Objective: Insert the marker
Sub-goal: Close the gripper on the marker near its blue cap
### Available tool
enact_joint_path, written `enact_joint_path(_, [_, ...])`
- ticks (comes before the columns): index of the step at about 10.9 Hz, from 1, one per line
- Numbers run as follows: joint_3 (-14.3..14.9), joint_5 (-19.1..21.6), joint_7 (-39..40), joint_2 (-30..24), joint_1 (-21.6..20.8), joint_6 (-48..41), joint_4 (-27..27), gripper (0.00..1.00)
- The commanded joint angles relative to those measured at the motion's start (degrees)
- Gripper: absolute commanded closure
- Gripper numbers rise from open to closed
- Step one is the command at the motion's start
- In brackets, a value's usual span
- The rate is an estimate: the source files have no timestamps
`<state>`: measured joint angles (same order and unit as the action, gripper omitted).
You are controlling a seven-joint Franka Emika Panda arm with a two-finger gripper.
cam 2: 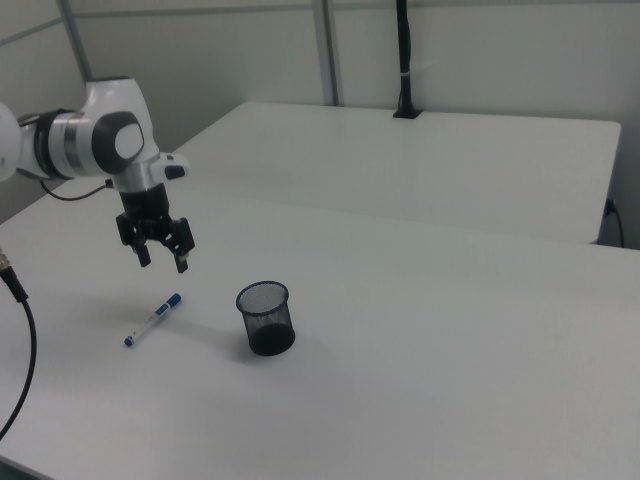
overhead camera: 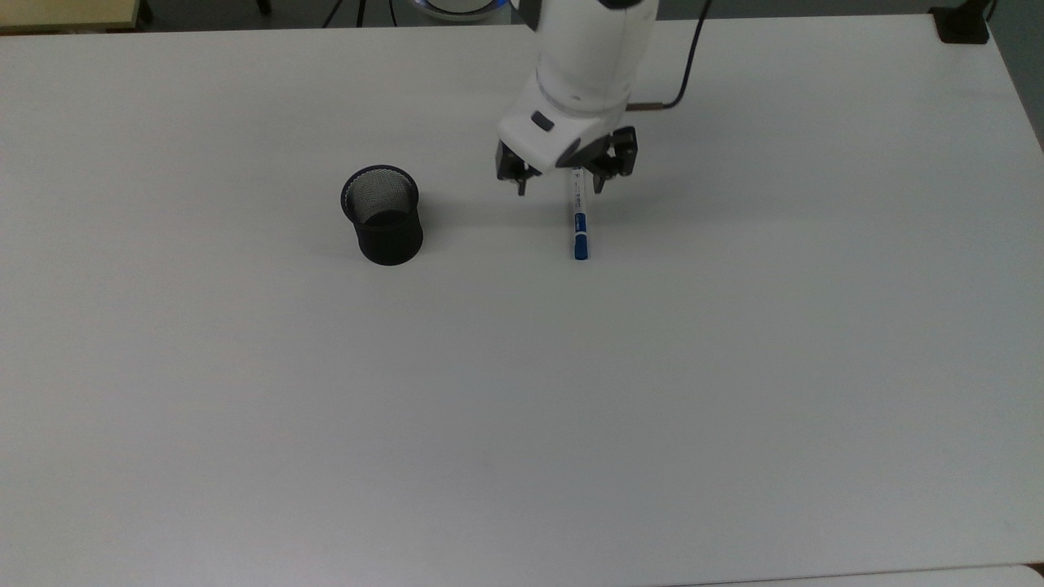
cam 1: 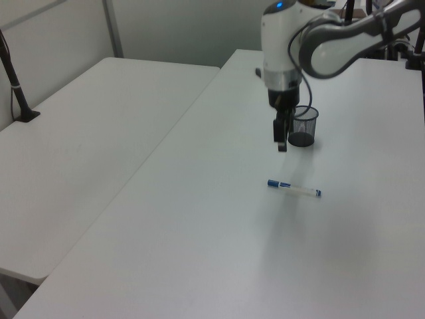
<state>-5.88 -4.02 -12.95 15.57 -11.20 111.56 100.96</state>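
Marker [overhead camera: 579, 220]: was laid flat on white counter [overhead camera: 522, 408], well apart from black mesh cup [overhead camera: 382, 215]. End effector [overhead camera: 561, 185]: was held above marker's capped end, fingers spread wide, nothing grasped.

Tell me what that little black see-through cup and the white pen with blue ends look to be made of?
The black mesh cup looks like fine wire mesh, probably metal, matte: light shows through its wall. The white marker with the blue cap looks like smooth plastic with printed lettering.
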Motion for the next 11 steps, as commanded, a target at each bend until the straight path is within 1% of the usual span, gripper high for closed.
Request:
enact_joint_path(1, [0.5,0.0,-5.2,4.7,-2.2,5.6,0.0,0.25])
enact_joint_path(2, [0.5,-0.4,-5.9,6.2,-2.9,7.2,-0.1,0.37])
enact_joint_path(3, [0.6,-0.5,-5.9,7.1,-3.1,8.0,-0.1,0.45])
enact_joint_path(5, [0.6,-0.7,-5.9,8.0,-3.1,8.7,0.1,0.5])
enact_joint_path(6, [0.5,-0.8,-5.9,8.7,-3.2,9.0,0.1,0.51])
enact_joint_path(8, [0.6,-0.8,-6.7,9.7,-4.0,10.2,0.1,0.78])
enact_joint_path(10, [0.6,-1.3,-8.3,10.5,-4.3,11.1,0.0,0.79])
enact_joint_path(11, [0.6,-1.8,-8.5,10.5,-4.3,11.2,-0.1,0.83])
